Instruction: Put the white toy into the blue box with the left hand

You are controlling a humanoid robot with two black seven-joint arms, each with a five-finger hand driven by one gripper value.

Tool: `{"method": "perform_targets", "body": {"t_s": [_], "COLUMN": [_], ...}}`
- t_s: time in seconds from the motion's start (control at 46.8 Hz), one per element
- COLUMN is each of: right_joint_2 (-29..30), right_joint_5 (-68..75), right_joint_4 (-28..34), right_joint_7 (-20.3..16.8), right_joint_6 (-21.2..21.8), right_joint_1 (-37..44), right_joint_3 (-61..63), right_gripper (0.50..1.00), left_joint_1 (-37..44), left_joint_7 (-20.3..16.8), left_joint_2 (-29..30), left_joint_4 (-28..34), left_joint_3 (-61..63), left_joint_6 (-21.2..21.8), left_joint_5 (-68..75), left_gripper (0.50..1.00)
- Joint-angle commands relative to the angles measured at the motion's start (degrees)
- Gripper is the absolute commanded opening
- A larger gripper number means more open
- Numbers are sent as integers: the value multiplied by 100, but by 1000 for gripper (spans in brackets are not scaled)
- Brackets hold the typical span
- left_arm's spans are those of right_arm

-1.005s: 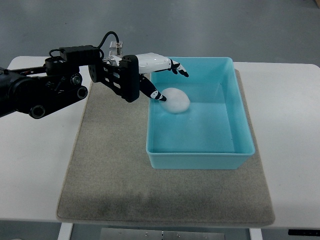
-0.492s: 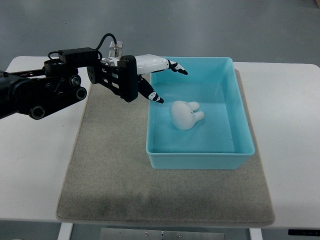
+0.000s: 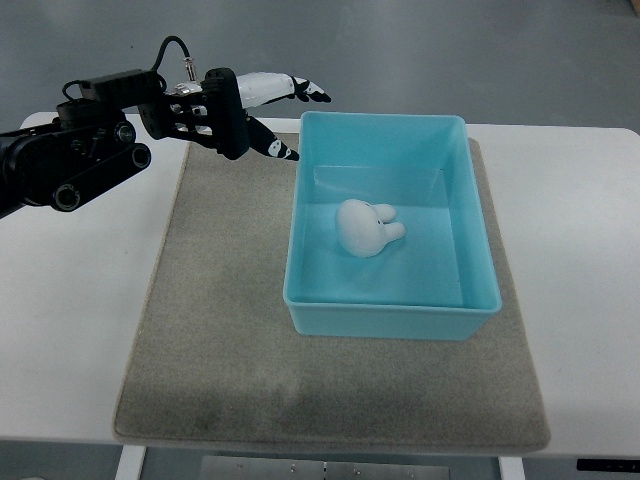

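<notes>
Left hand point(image 3: 262, 112), fingers spread and empty, has withdrawn up and left, clear of the blue box point(image 3: 391, 312). White toy point(image 3: 367, 227) lies inside, unmoved; the box has shifted slightly left.

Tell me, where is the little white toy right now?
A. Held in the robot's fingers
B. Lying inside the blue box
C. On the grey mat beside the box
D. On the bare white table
B: the white toy lies on the floor of the blue box, while the left hand is open and clear of it.
</notes>
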Motion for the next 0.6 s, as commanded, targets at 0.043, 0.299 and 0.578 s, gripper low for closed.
{"method": "perform_targets", "body": {"t_s": [0.043,0.299,0.578], "right_joint_2": [0,0,0], "right_joint_5": [0,0,0], "right_joint_4": [-1,-1,-1], "right_joint_7": [0,0,0], "right_joint_6": [0,0,0], "right_joint_1": [0,0,0], "right_joint_3": [0,0,0], "right_gripper": [936,936,936], "left_joint_1": [1,1,63], "left_joint_7": [1,18,36], "left_joint_2": [-7,2,-217], "left_joint_4": [405,810,1504], "left_joint_3": [17,8,8], "left_joint_6": [303,347,356], "left_joint_5": [-422,-1758,-3235], "left_gripper": [887,887,887]}}
